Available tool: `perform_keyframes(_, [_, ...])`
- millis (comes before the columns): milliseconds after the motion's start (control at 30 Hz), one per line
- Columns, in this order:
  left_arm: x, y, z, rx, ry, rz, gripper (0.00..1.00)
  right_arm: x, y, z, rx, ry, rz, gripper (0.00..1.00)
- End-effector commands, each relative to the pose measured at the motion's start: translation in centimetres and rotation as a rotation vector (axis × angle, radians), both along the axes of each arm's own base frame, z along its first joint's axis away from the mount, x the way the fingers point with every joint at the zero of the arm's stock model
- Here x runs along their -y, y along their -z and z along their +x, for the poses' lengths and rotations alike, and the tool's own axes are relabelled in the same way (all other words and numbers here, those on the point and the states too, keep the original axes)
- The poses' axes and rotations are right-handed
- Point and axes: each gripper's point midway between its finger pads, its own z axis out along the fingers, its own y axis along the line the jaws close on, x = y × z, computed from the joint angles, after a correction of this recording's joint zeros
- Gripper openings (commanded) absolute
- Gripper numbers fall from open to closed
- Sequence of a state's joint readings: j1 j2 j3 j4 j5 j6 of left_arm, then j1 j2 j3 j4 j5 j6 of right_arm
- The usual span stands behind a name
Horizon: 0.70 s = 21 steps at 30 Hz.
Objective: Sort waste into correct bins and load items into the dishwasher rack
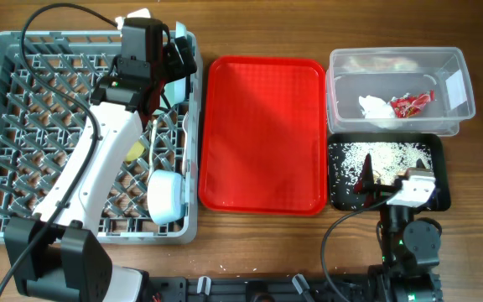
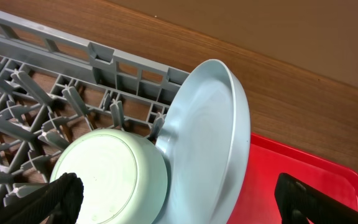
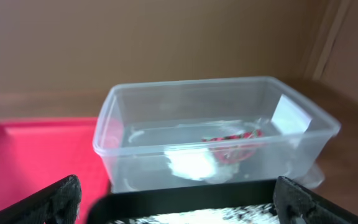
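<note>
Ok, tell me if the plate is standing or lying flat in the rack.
Standing on edge: the plate rises rim-up from the rack beside the bowl.

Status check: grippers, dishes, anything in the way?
Left gripper open over the rack; right gripper open over the black tray. Plate and bowl racked. No obstruction seen.

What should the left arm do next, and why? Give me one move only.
Probably lift the left claw straight up, out of the dishwasher rack. Its fingers stand wide open either side of the plate, which already stands on edge in the rack beside the bowl, so it looks released. A straight rise should avoid knocking it.
</note>
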<state>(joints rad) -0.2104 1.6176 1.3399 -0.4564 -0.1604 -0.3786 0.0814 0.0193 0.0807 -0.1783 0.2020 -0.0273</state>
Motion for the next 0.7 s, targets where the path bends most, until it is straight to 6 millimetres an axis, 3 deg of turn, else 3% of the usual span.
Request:
perform_keyframes(0, [-0.3,-0.9,0.0,0.022,-0.003,0.013,1.00,-0.4,-0.4,0.0,0.001,-0.040,-0.149,1.00])
perform_keyframes(567, [-0.6,-0.8,-0.1,0.015,-0.009,0.016,1.00,-0.4,-0.3,0.0,-0.001,-0.041,-0.148,1.00])
perform_keyframes(667, [-1.0,-3.5,-2.8,0.020,-0.007,0.015,1.00,-0.4,-0.3,0.0,-0.001,-0.041,-0.148,1.00])
